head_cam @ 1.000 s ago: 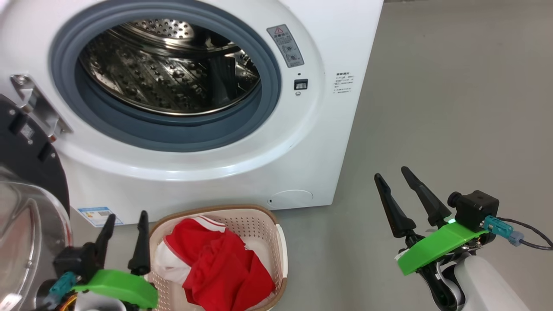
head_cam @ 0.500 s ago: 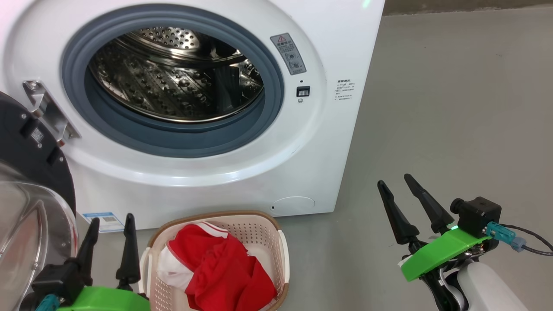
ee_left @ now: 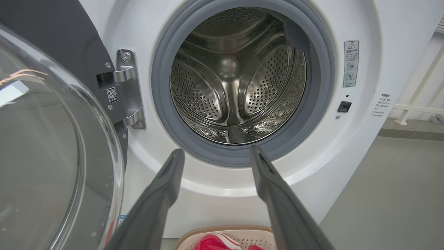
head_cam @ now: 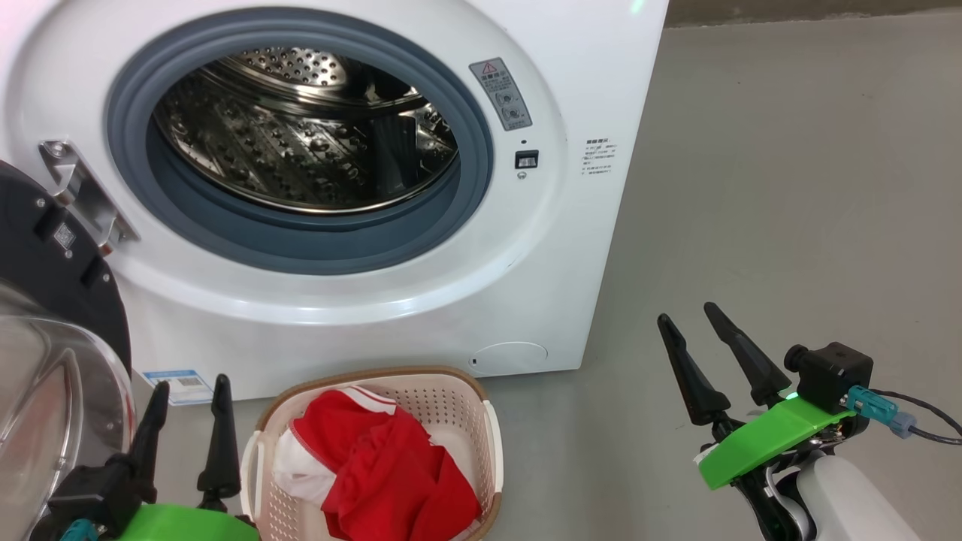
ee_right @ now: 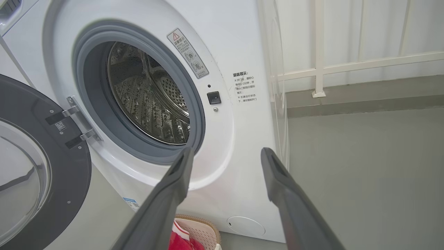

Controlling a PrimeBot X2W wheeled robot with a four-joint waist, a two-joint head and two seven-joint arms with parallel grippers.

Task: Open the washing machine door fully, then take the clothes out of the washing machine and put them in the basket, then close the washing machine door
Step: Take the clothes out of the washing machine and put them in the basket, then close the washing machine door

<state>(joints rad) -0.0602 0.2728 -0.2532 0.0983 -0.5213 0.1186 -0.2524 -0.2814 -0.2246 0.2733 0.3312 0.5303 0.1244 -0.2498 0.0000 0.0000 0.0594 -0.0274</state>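
Note:
The white washing machine stands with its black glass-bowled door swung wide to the left, and its steel drum holds no clothes that I can see. Red clothes with white trim lie in the cream basket on the floor before the machine. My left gripper is open, low between the door and the basket. Off to the right my right gripper hangs open over bare floor. The left wrist view looks into the drum past the door; the basket lies below.
Grey floor stretches to the right of the machine. A white railing stands against the wall behind it. The hinge bracket juts out at the left of the opening.
The head camera tilted so the whole scene shifted down and right a second ago. My left gripper rose a little and slightly left beside the basket. The right gripper barely moved.

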